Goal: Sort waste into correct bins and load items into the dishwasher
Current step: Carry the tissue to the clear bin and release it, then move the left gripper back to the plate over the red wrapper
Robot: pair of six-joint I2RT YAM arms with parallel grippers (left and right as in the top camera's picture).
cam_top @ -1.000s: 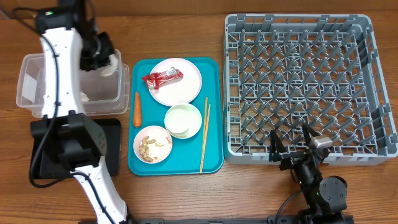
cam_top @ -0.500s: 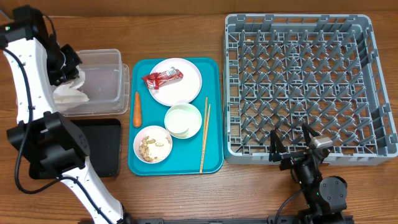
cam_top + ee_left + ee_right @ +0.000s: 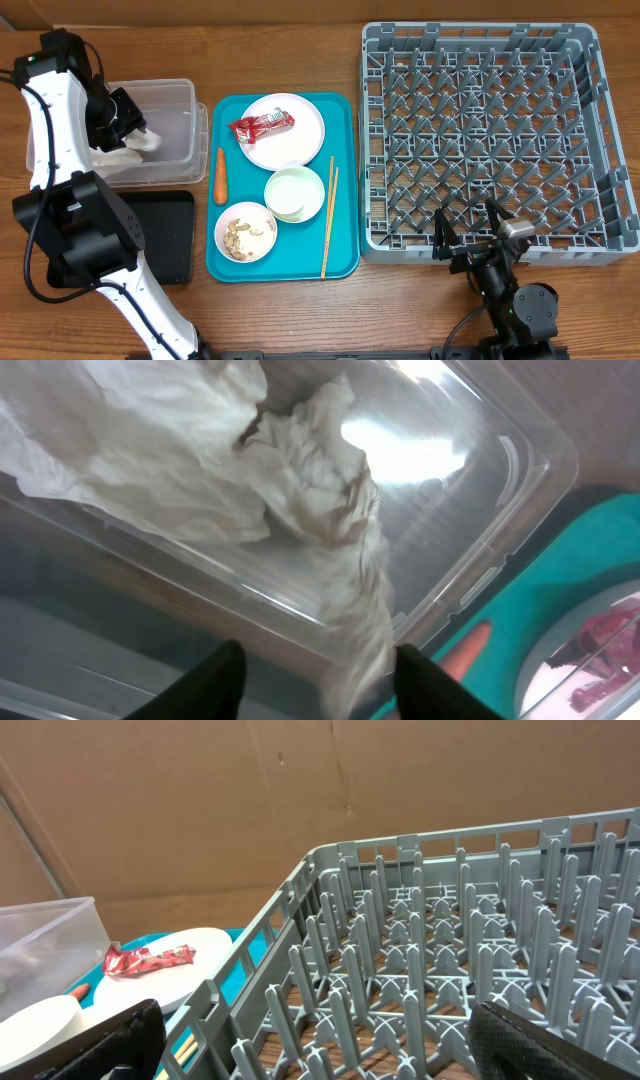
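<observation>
Overhead view of a brown wooden desk (image 3: 300,310). At ten o'clock, a clear plastic rectangular tub with rounded corners (image 3: 175,95) (image 3: 480,510). Inside it, toward its seven o'clock corner, a crumpled white tissue (image 3: 120,155) (image 3: 200,470). Directly over the tissue, left jaws parted, with one loose tail of tissue hanging down between them in the wrist view, not visibly pinched.

Just at six o'clock of the tub, a shallow black rectangular tray (image 3: 165,240).

In the middle, a larger teal tray (image 3: 340,260) holding:
- At twelve o'clock, a round white plate (image 3: 300,145) with a crumpled red-and-silver wrapper (image 3: 260,124) on it.
- Along the nine o'clock edge, a small orange carrot (image 3: 220,175).
- At centre, an empty small white bowl (image 3: 294,192).
- At seven o'clock, a second small white bowl (image 3: 268,222) with beige food scraps (image 3: 240,238) inside.
- Along the three o'clock side, a pair of thin light wooden chopsticks (image 3: 330,215).

At three o'clock of the desk, a large square grey plastic dish rack (image 3: 480,130) (image 3: 420,950), pegs upright. At its six o'clock edge, right jaws spread wide, grasping nothing.
</observation>
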